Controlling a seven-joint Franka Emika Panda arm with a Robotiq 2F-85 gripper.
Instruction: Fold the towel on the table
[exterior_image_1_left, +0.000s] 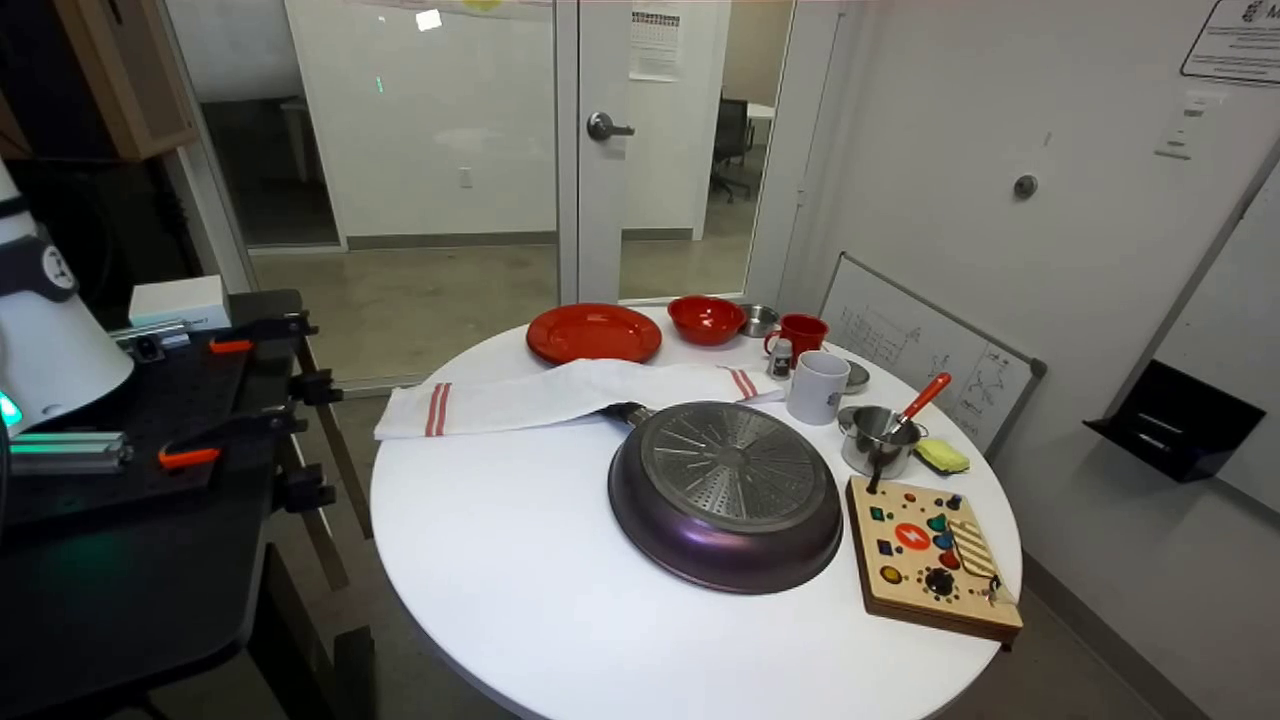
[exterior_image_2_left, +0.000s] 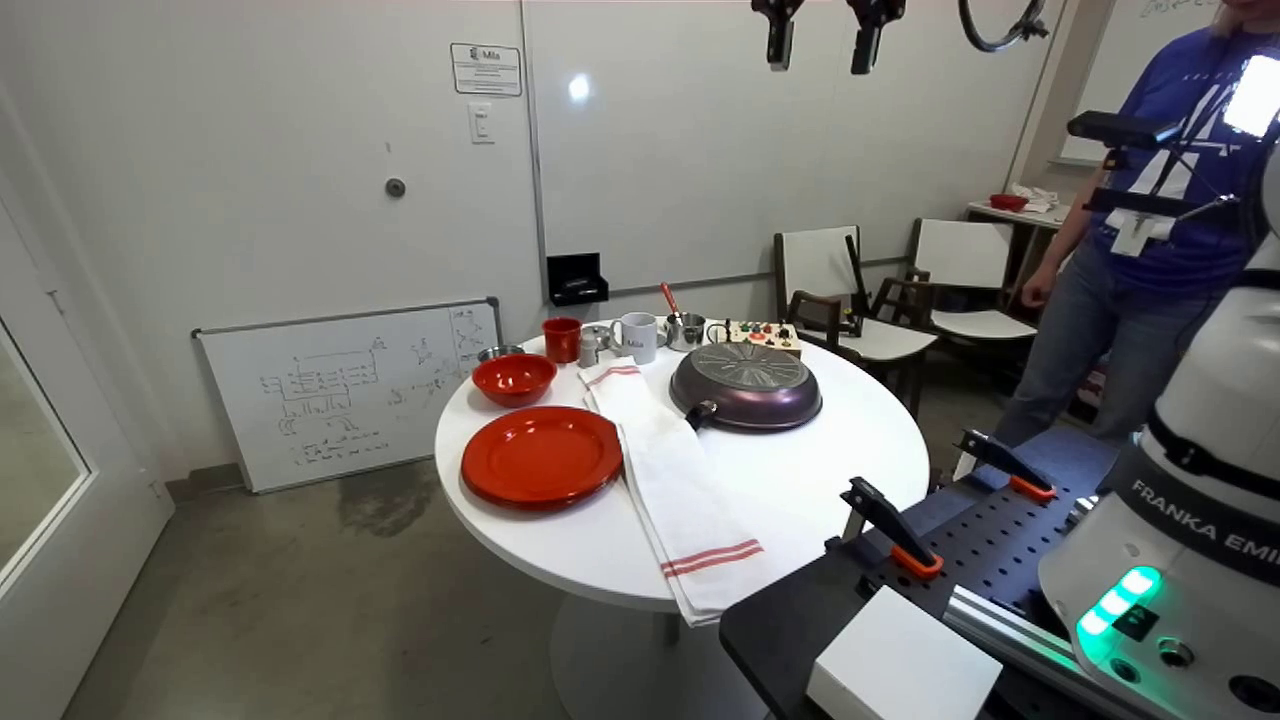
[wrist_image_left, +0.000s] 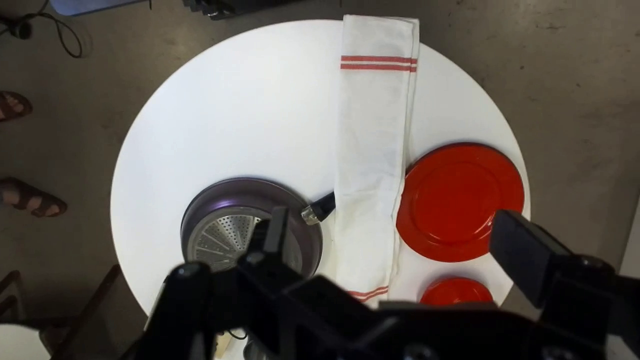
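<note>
Fingers (wrist_image_left: 522, 255), towel (wrist_image_left: 372, 145), wrist-view-only sandals (wrist_image_left: 24, 193)

Red-striped towel (wrist_image_left: 372, 135), long strip, on table (wrist_image_left: 235, 115)

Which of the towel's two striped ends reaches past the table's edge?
The towel end nearer the robot base: it juts beyond the rim of the table. The far end, by the white mug, lies inside that rim.

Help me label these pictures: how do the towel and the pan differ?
The towel is white with red stripes; the pan is grey and dark purple. One end of the towel overhangs the table; the pan lies upside down within its edge. Both rest on the table.
</note>
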